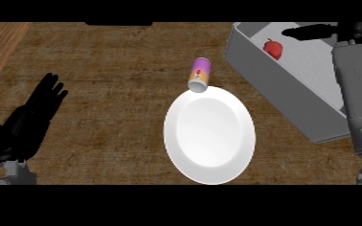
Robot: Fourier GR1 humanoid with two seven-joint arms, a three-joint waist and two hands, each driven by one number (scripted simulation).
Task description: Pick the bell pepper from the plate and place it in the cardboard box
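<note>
Nearest the lower edge, at about six o'clock, a smooth white plate point(209, 135) lies bare on the counter point(106, 67), its glossy oval face catching a soft sheen. The counter is a dark brown wood surface with a rough, streaked grain. At about eight o'clock the left hand point(32, 117) rests at the view's left edge, black and matte, its fingers straight and pointing up, holding nothing. Just beyond the plate's far rim, toward twelve o'clock, a small can point(199, 75) lies on its side; it is a short cylinder with a purple upper part and an orange band, its pale round end touching or just overlapping the plate's rim. At about two o'clock sits the box point(283, 84), grey with flat straight walls and a pale floor, set at a slant to the counter's edge. The bell pepper point(274, 48), red, glossy and lumpy, lies inside the box near its far corner. The right forearm, a grey tube, runs up the view's right side, and the right hand point(311, 31) hovers above the far end of the box, black fingers stretched out toward the pepper, released and apart from it.
</note>
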